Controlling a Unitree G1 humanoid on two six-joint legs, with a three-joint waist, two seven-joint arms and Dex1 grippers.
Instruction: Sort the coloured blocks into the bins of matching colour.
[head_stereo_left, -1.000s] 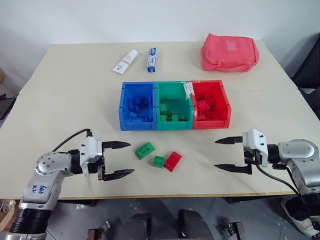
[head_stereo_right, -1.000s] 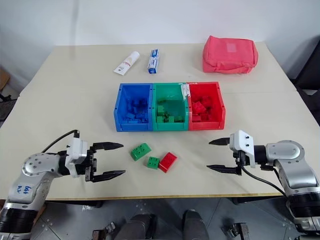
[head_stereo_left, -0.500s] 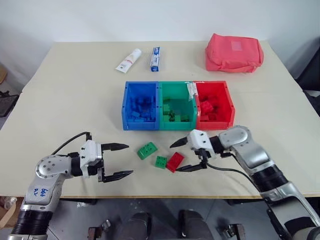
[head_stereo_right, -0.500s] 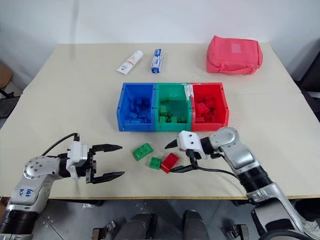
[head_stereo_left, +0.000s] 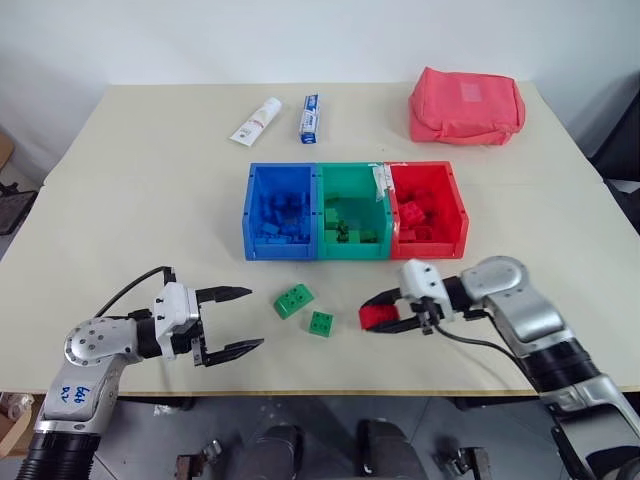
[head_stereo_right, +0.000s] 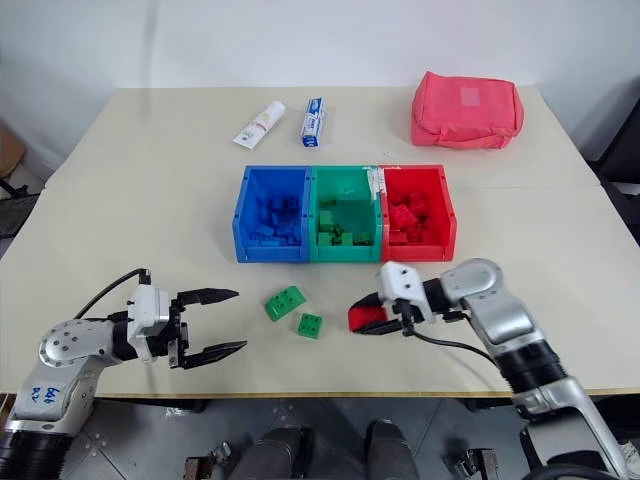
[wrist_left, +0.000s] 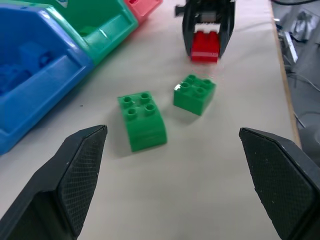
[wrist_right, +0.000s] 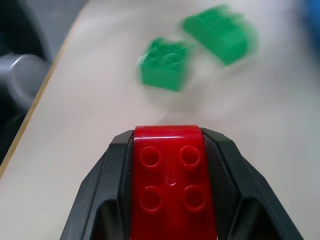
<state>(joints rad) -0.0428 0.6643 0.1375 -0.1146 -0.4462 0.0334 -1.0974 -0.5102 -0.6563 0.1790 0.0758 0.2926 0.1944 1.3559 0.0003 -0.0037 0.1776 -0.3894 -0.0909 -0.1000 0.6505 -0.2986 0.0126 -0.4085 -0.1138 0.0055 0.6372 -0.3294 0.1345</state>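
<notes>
My right gripper (head_stereo_left: 378, 313) is shut on a red block (head_stereo_left: 376, 318), held just above the table in front of the red bin (head_stereo_left: 430, 248); in the right wrist view the red block (wrist_right: 172, 185) sits between the two fingers. Two green blocks (head_stereo_left: 292, 300) (head_stereo_left: 321, 323) lie on the table to its left, in front of the green bin (head_stereo_left: 352, 250) and the blue bin (head_stereo_left: 278, 250). All three joined bins hold several blocks of their own colour. My left gripper (head_stereo_left: 255, 318) stands open left of the green blocks, nothing between its fingers.
A toothpaste tube (head_stereo_left: 253, 121) and a small blue-white box (head_stereo_left: 308, 118) lie behind the bins. A red-pink pouch (head_stereo_left: 465, 105) sits at the back right. The table's front edge runs close below both grippers.
My right gripper swung in from the right to the red block and shut on it, then drew it slightly right, away from the green blocks. The left gripper stayed open in place.
</notes>
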